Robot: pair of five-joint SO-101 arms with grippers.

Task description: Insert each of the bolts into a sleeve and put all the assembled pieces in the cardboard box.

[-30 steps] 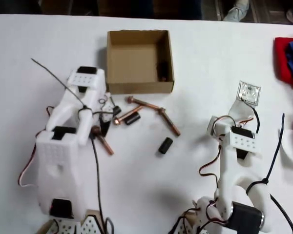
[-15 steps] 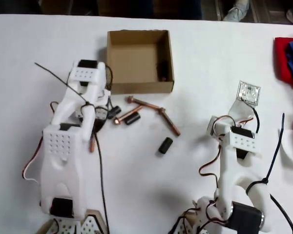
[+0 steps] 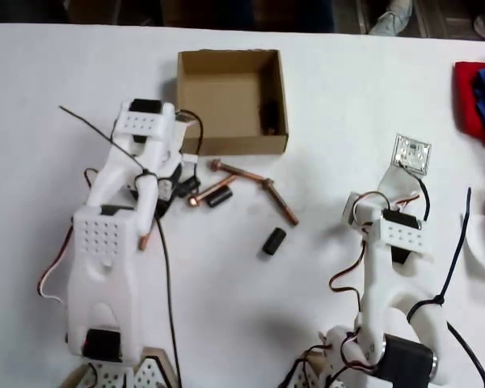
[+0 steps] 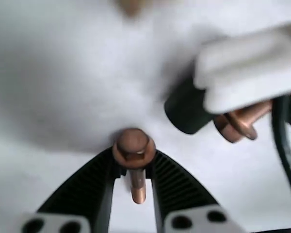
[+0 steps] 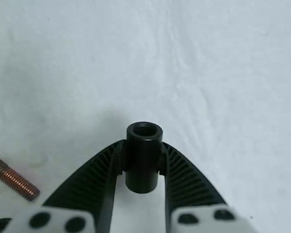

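My left gripper (image 4: 132,158) is shut on a copper bolt (image 4: 133,144), gripped just under its hex head and held off the table. In the high view the bolt's end (image 3: 145,239) pokes out from under the left arm (image 3: 105,250), in front of the cardboard box (image 3: 230,145). A dark piece (image 3: 268,118) lies inside the box. My right gripper (image 5: 143,156) is shut on a black sleeve (image 5: 143,162), bore end outward, over bare table. Two loose bolts (image 3: 238,171) (image 3: 281,202), a bolt beside a sleeve (image 3: 212,192) and a loose black sleeve (image 3: 274,241) lie between the arms.
The right arm (image 3: 396,275) stands at the lower right, cables trailing around it. A threaded bolt end (image 5: 13,183) lies near the right gripper. Red and blue cloth (image 3: 477,93) lies at the right edge.
The left gripper has lifted the bolt off the table, and the bolt has shifted left under the arm. The right arm has kept still.
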